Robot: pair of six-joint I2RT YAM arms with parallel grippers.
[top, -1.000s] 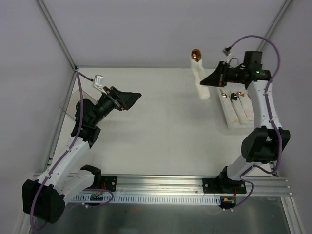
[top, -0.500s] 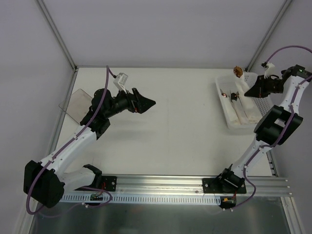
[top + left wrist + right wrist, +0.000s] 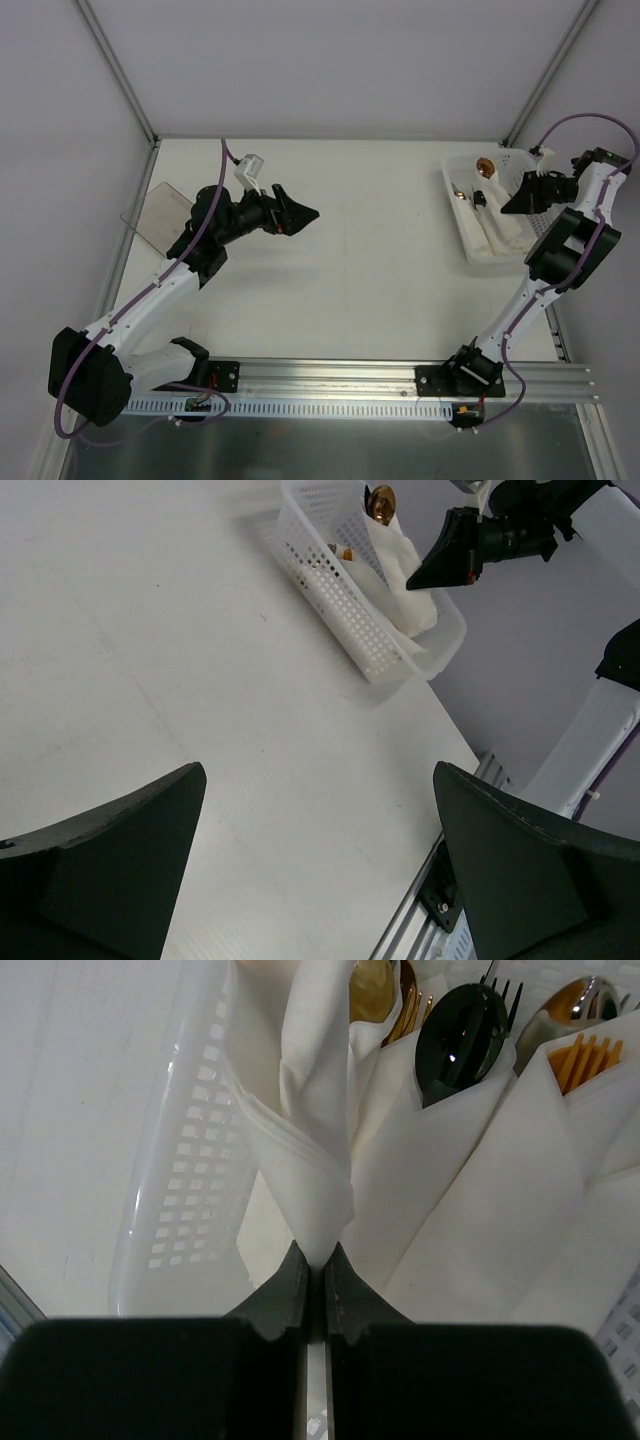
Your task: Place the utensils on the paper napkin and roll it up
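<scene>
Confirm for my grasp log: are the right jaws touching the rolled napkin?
Touching. Right wrist view shows the jaws pinching the rolled napkin partway along its length.

At lower centre the pincer (image 3: 321, 1265) pinches the middle part of a rolled paper napkin (image 3: 312, 1130) — white perforated basket (image 3: 190, 1150) left, wrapped bundles (image 3: 470, 1190) right.

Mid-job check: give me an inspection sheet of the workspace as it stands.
Surface: white table, no spill seen.
Job's things: napkin roll holding a gold spoon, at the white perforated basket; more wrapped utensils inside.
Clutter: clear plastic piece at the left edge.
Grippers: left pincer open above the table; right pincer shut on the napkin roll.
Cables: purple cables along both arms, no snag seen.
Surroundings: grey walls, aluminium rail.
</scene>
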